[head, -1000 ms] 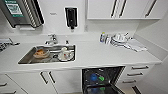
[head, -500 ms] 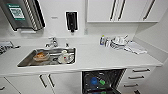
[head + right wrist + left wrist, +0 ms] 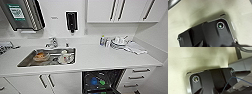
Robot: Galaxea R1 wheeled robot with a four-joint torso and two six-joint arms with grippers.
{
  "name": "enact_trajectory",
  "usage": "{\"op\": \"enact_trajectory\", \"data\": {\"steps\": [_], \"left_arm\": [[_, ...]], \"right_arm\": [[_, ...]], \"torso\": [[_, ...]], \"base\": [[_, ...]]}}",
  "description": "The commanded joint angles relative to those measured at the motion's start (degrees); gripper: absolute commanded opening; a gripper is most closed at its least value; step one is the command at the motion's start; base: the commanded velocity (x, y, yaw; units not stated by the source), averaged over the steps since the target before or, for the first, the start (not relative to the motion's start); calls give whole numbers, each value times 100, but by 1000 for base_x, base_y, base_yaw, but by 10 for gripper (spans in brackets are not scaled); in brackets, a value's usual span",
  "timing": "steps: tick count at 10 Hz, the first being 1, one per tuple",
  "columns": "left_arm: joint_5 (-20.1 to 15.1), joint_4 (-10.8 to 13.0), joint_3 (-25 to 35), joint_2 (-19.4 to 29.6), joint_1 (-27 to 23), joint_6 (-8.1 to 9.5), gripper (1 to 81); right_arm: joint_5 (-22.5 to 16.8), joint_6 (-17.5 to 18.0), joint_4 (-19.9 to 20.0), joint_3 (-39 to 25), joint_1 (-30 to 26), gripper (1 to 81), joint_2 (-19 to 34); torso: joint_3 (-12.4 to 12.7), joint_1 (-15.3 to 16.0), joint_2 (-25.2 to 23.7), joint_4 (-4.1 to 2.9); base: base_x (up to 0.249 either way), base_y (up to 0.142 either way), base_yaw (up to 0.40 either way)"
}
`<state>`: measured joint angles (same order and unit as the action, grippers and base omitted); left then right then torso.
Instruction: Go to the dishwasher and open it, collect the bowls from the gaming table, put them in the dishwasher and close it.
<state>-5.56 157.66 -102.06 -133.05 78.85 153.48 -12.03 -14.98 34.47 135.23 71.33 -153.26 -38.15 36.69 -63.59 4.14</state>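
Note:
The dishwasher (image 3: 113,77) stands open under the white counter (image 3: 100,58), its dark inside and rack facing me. Its door is folded down at the lower edge of the head view. A bright blue bowl (image 3: 94,81) sits in the rack, and a small green item (image 3: 102,82) lies right beside it. The gaming table is out of view. Both wrist views look down past the robot's dark plate at pale floor.
A steel sink (image 3: 27,61) holds an orange bowl (image 3: 41,56) and a cup (image 3: 65,57). Stacked dishes (image 3: 118,42) and a cloth (image 3: 136,48) lie on the counter's back right. Drawers (image 3: 140,77) flank the dishwasher on the right, white cabinet doors (image 3: 45,81) on the left.
The whole head picture has shifted slightly downward since a second ago, so the camera has moved. Nothing on the counter or in the dishwasher has moved.

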Motion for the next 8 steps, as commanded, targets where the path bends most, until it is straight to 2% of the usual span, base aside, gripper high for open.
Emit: {"op": "enact_trajectory", "data": {"steps": [1,2,4,7,8], "left_arm": [[-639,10,757,823,-181,42,811],[-639,10,784,858,-181,42,811],[-639,28,784,876,-181,42,811],[-639,63,819,902,-181,33,811],[-648,81,881,955,-216,24,811]], "right_arm": [[-458,4,112,29,-491,811,39],[-458,4,112,55,-509,811,4],[-458,4,121,204,-605,811,-76],[-353,57,130,477,-842,811,-303],[-352,101,297,574,-975,811,-366]], "torso": [[0,0,0,0],[0,369,-573,0],[0,430,-671,0],[0,778,-1235,0],[2,513,-830,0]], "base": [[0,0,0],[0,0,0],[0,0,0],[0,0,0],[0,0,0]]}}
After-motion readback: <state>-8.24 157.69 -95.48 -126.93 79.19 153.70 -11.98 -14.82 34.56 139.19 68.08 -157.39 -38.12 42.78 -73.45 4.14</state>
